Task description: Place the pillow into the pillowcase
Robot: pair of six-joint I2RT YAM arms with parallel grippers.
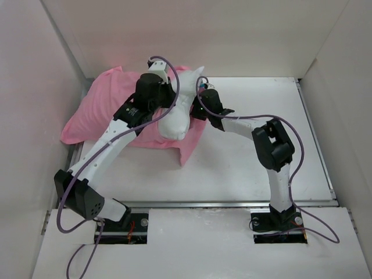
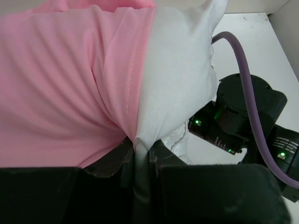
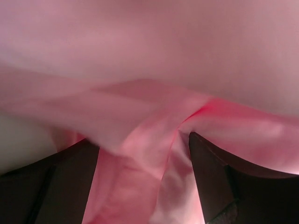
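Note:
The pink pillowcase [image 1: 96, 113] lies bunched at the back left of the table. The white pillow [image 1: 177, 119] sticks out of its right end, partly inside. My left gripper [image 1: 170, 106] sits where pink meets white. In the left wrist view it [image 2: 139, 147] is shut on the pillowcase [image 2: 56, 84] hem, with a pinch of pillow [image 2: 177, 70] cloth. My right gripper [image 1: 199, 108] is tucked against the pillow's right side. In the right wrist view its [image 3: 144, 154] fingers stand wide apart with loose folds of pillowcase [image 3: 149, 56] between them. Pink fabric fills that view.
White walls [image 1: 35, 116] close in the table on the left, back and right. A pink flap [image 1: 189, 152] trails toward the table middle. The right arm's wrist and purple cable [image 2: 243, 112] sit close beside the pillow in the left wrist view.

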